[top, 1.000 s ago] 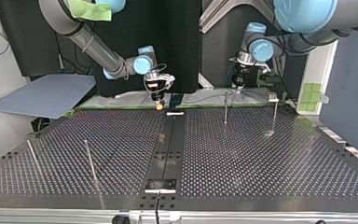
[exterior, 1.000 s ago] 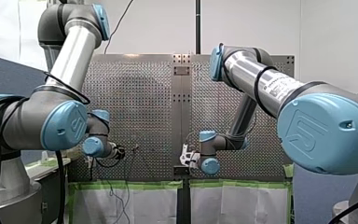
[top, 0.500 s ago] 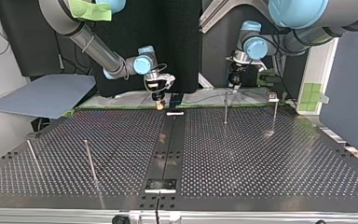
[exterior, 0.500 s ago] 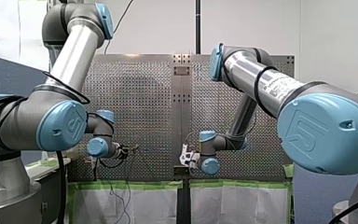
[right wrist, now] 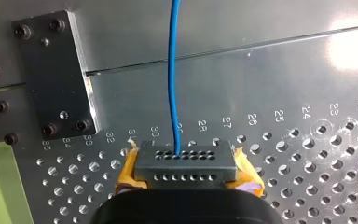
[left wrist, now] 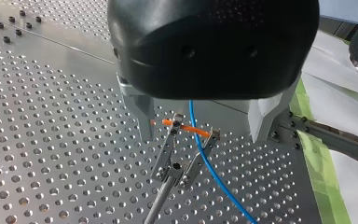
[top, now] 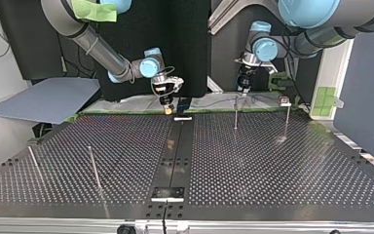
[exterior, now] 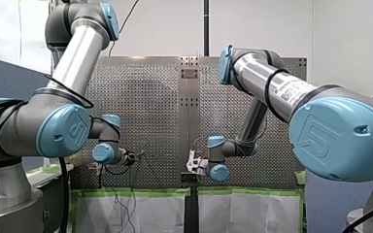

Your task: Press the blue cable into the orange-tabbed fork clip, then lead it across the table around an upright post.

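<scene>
One blue cable (left wrist: 208, 164) ran between the spread fingers of my left gripper (left wrist: 200, 126), crossing the tab of the orange-tabbed fork clip (left wrist: 172, 167) on the desk (left wrist: 51, 140). My right gripper (right wrist: 186, 163), at the top view's upper centre, was clamped on a dark block with holes joined to that cable, which led ahead from between its yellow pads (right wrist: 249, 172).

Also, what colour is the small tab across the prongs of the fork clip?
Orange. The tab shows best in the left wrist view.

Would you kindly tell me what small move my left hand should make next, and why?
Probably close my left hand on the blue cable above the fork clip: its fingers stand open either side, and the cable crosses the orange tab ungripped there.
</scene>
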`<control>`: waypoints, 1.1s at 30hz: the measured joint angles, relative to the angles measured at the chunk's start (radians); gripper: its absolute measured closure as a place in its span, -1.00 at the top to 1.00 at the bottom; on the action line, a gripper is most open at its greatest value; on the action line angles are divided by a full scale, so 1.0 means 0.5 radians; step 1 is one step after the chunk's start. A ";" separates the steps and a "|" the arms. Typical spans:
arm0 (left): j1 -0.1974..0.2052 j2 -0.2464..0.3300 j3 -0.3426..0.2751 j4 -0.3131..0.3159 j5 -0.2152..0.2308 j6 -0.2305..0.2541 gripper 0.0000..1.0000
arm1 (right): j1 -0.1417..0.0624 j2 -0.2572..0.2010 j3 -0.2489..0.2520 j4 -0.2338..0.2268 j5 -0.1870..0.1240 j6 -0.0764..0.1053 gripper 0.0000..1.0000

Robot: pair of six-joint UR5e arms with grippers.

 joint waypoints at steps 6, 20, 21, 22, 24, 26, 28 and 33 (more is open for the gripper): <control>-0.003 0.000 0.000 0.000 -0.001 0.000 1.00 | -0.001 0.001 0.000 -0.001 -0.001 0.000 -1.00; -0.048 0.003 0.000 0.004 0.120 0.041 1.00 | 0.003 0.003 0.001 0.001 -0.002 0.000 -1.00; -0.056 0.003 0.000 0.008 0.124 0.039 1.00 | 0.003 0.003 0.001 0.000 -0.001 0.000 -1.00; -0.062 0.003 0.000 0.010 0.125 0.035 1.00 | 0.002 0.003 0.001 0.000 -0.002 0.000 -1.00; -0.077 0.003 0.000 0.017 0.122 0.016 1.00 | 0.001 0.003 0.001 -0.001 -0.001 0.000 -1.00; -0.093 0.002 0.000 0.028 0.111 -0.002 1.00 | -0.001 0.003 0.000 -0.001 -0.002 0.000 -1.00; -0.116 0.001 0.000 0.046 0.091 -0.025 1.00 | -0.001 0.003 0.001 -0.001 -0.001 0.000 -1.00; -0.180 0.001 0.000 0.073 0.014 -0.064 1.00 | -0.002 0.003 0.001 -0.001 -0.001 0.000 -1.00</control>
